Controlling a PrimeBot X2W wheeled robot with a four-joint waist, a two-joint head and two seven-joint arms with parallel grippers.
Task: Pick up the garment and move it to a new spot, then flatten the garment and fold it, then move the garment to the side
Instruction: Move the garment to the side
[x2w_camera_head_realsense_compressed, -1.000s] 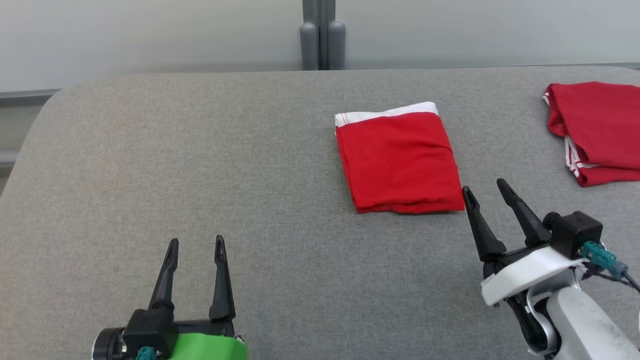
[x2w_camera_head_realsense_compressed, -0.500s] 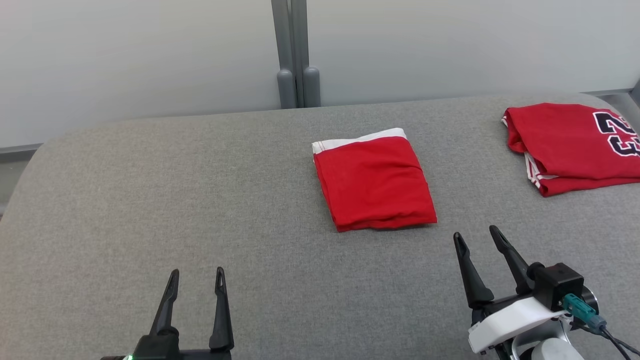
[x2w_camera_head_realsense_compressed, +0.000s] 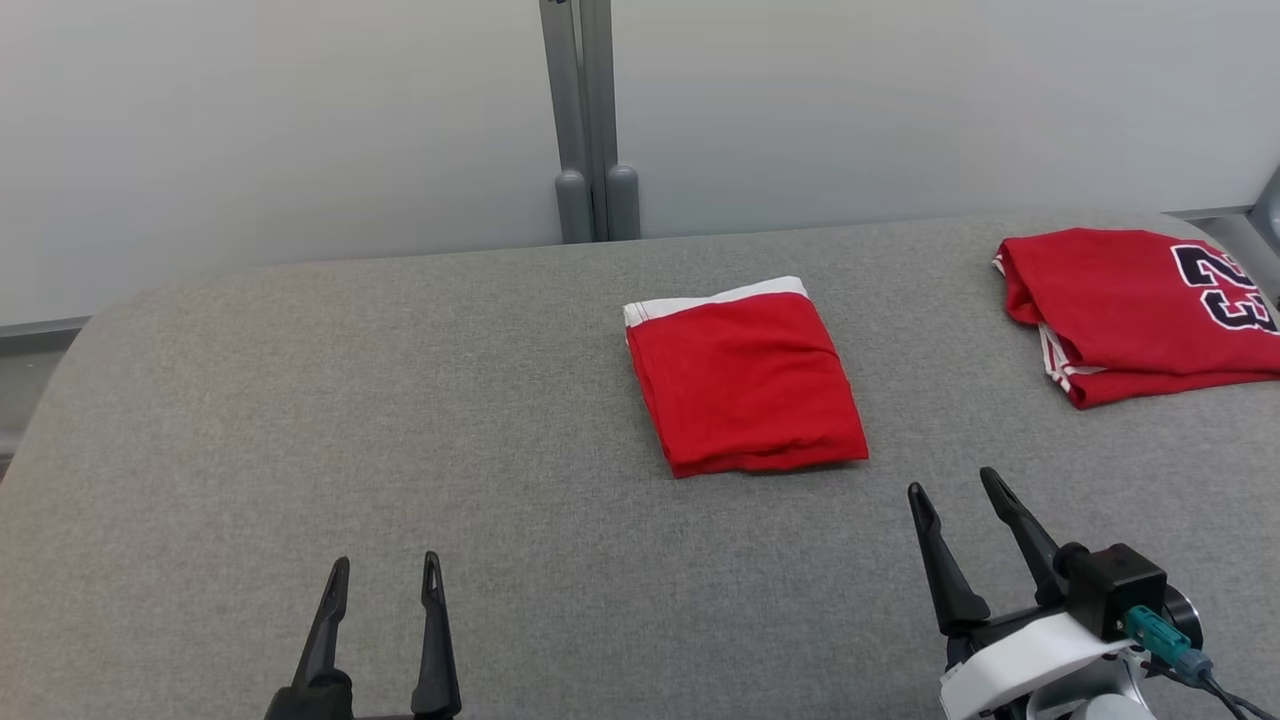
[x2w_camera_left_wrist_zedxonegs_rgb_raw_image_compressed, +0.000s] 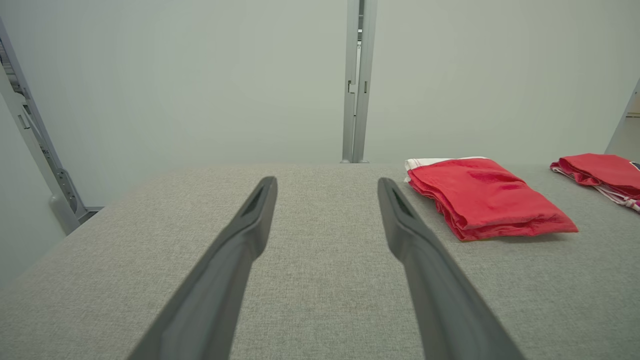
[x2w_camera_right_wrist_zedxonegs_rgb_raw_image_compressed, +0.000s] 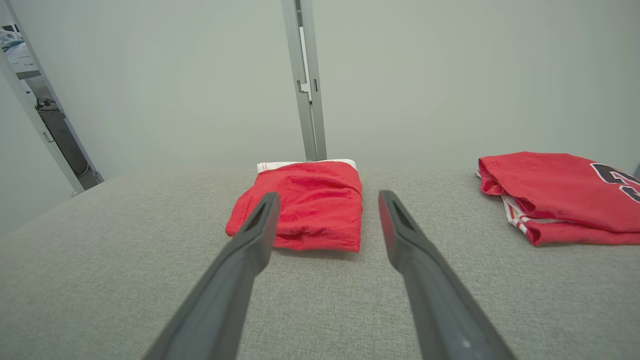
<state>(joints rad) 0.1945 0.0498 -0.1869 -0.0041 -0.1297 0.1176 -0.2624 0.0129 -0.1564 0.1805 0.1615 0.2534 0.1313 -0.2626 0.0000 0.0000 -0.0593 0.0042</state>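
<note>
Left pincer (x2w_camera_head_realsense_compressed: 385, 560): held wide open, nothing gripped, no cloth touched. It is seen low at the left of the head view, over bare grey surface (x2w_camera_head_realsense_compressed: 300, 420). Right pincer (x2w_camera_head_realsense_compressed: 952, 480): also held open and empty, with its tips pointed toward the near right corner of the folded red garment (x2w_camera_head_realsense_compressed: 745, 385) but kept apart from it. In the right wrist view the garment is framed between and beyond the two fingers, with a strip of surface left in front of it.

The garment is laid flat near the middle of the surface, folded into a compact rectangle, with a white band shown along its far edge. A second red jersey (x2w_camera_head_realsense_compressed: 1120, 310) with dark numerals and striped white trim is laid at the far right, well apart from the first.

The surface is covered in grey woven fabric and rounded at its left corner. Behind it a pale wall (x2w_camera_head_realsense_compressed: 250, 130) is seen, split by a grey metal post (x2w_camera_head_realsense_compressed: 585, 120).

The left pincer's body is cut off by the bottom edge of the head view, so just the fingers are shown. The jersey is cropped at the right edge and its numerals are only partly readable. Both pincers' tips hang above the surface.
</note>
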